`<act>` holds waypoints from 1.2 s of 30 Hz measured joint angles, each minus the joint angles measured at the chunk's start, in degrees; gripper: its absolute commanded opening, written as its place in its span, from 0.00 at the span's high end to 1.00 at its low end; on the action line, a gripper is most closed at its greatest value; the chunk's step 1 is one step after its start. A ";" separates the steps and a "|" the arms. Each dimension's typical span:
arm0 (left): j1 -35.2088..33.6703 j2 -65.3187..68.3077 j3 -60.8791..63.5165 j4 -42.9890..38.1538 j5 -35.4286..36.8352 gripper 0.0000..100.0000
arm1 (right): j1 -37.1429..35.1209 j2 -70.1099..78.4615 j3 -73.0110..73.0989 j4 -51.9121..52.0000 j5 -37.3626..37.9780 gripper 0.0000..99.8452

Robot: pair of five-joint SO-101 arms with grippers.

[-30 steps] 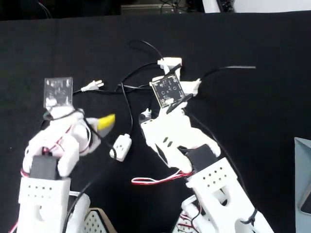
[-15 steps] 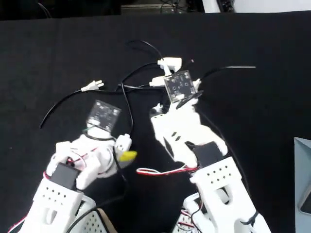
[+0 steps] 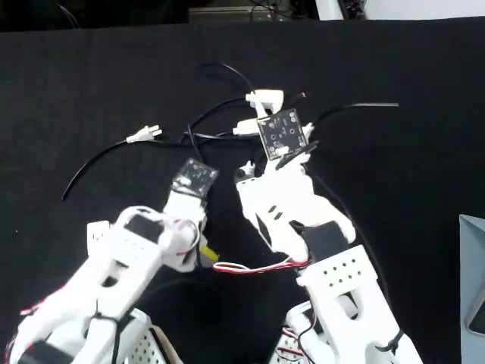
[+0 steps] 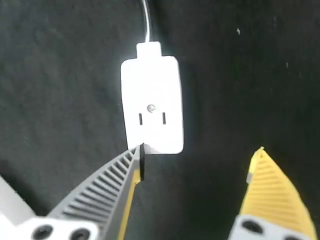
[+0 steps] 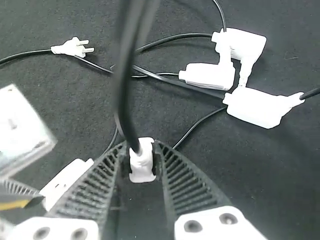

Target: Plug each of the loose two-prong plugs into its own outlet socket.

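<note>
My left gripper (image 4: 199, 152) is open just over a white outlet socket (image 4: 151, 105) that lies flat on the black cloth with its two slots facing up. The grey finger's tip (image 4: 136, 155) is at the socket's near edge; the yellow finger (image 4: 265, 185) stands off to the side. My right gripper (image 5: 141, 150) is shut on a small white plug (image 5: 141, 162) with a black cable rising from it. A loose two-prong plug (image 3: 144, 134) (image 5: 70, 48) lies at the back left. Three more white plug and socket bodies (image 5: 239, 42) (image 5: 207, 74) (image 5: 260, 106) cluster beyond the right gripper.
Black cables (image 3: 198, 148) loop across the table's middle between both arms. The white cluster (image 3: 264, 98) sits behind the right arm. A grey-blue box (image 3: 474, 273) stands at the right edge. The left arm's camera board (image 5: 20, 125) is close beside the right gripper.
The left arm has swung right, from the left side toward the middle, and now hangs over the outlet socket. The right arm shifted slightly right, then stayed put with its plug.
</note>
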 measured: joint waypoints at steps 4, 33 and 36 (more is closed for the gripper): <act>-6.15 9.32 -3.78 -3.87 -0.26 0.74 | 0.00 0.00 0.00 0.00 0.00 0.99; -24.97 14.42 -21.98 5.80 -5.80 0.74 | 0.00 0.00 0.00 0.00 0.00 0.99; -25.14 14.42 -21.98 5.80 -6.77 0.74 | 0.00 0.00 0.00 0.00 0.00 0.99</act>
